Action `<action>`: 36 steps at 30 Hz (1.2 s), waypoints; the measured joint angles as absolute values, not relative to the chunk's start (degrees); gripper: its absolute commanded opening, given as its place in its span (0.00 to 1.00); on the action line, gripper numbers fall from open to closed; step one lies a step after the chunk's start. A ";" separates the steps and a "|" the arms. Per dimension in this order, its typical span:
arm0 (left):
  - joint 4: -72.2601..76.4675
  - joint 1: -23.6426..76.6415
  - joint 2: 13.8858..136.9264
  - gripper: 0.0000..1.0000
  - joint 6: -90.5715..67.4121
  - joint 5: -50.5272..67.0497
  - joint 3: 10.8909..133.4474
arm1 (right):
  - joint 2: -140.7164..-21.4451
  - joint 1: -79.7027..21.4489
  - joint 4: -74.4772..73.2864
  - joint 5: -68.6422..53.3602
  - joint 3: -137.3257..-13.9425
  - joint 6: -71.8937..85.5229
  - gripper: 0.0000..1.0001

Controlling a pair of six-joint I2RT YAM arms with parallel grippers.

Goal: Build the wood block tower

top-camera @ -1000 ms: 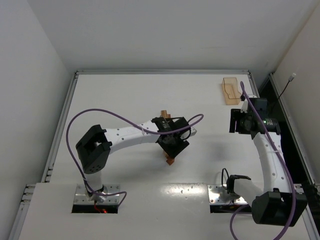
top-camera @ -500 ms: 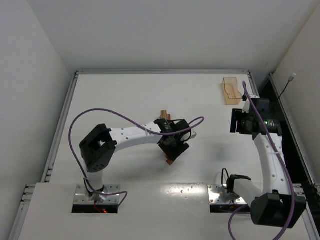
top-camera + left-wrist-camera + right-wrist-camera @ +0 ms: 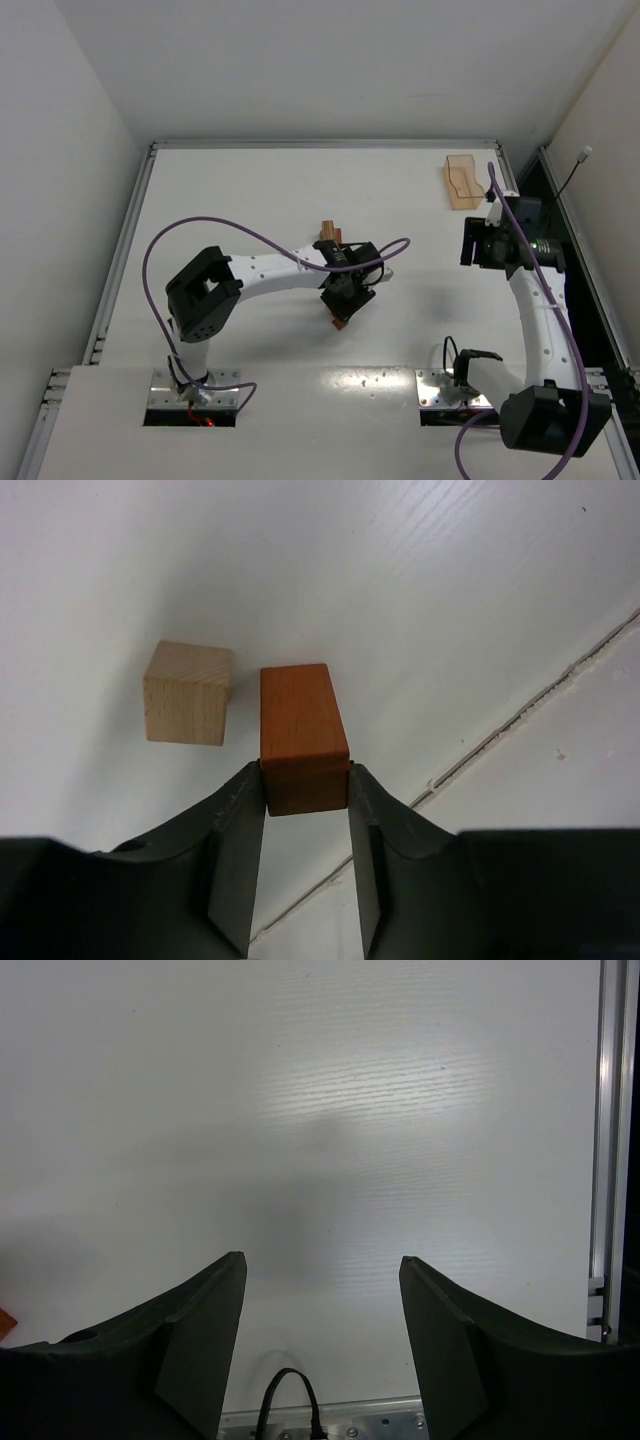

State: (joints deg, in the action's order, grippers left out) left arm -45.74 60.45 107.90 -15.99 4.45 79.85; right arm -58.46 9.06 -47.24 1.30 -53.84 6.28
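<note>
In the left wrist view a reddish-brown wood block lies on the white table, and my left gripper is shut on its near end, one finger pressed on each side. A light tan wood cube sits just left of it, apart from the fingers. From above, the left gripper points down at mid-table with the reddish-brown block showing below it. Just behind the left arm stand a few stacked wooden pieces, the tower, partly hidden. My right gripper hangs open over bare table at the right.
A light tan tray lies at the back right. A metal rail runs along the table's right edge. A seam in the table surface passes close to the held block.
The left gripper's jaws have closed onto the reddish-brown block, and the left arm has settled a little lower and nearer. The right arm has barely moved.
</note>
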 measured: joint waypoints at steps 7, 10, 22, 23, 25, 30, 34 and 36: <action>-45.69 60.47 107.90 0.06 -16.21 3.97 79.88 | -58.48 9.23 -47.20 -1.91 -53.84 6.22 0.59; -45.54 60.45 107.74 0.00 -15.99 3.14 79.88 | -58.59 9.26 -46.78 -6.33 -53.84 5.28 0.59; -32.82 42.98 83.59 0.00 -14.37 13.34 78.13 | -59.11 8.43 -35.35 -42.54 -46.24 0.14 0.59; -30.65 41.17 80.14 0.00 -14.22 14.74 77.41 | -59.02 8.43 -33.17 -45.58 -45.36 0.47 0.59; -25.76 39.09 73.54 0.00 -14.26 19.66 75.40 | -58.87 8.43 -28.23 -50.46 -44.56 2.09 0.59; -12.80 36.97 65.82 0.00 -19.75 36.64 66.78 | -61.08 7.68 -14.20 -59.99 -46.48 7.57 0.53; -8.05 35.83 66.37 0.00 -24.12 46.52 61.21 | -66.15 5.96 -8.60 -66.00 -52.90 9.39 0.53; -7.94 35.59 66.83 0.00 -24.25 51.05 60.62 | -67.53 4.95 -7.92 -69.17 -56.51 9.56 0.53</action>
State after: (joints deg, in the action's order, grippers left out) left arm -7.94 35.59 66.83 -24.25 51.05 60.62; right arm -67.53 4.95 -7.92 -69.17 -56.51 9.56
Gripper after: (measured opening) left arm 0.297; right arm 0.534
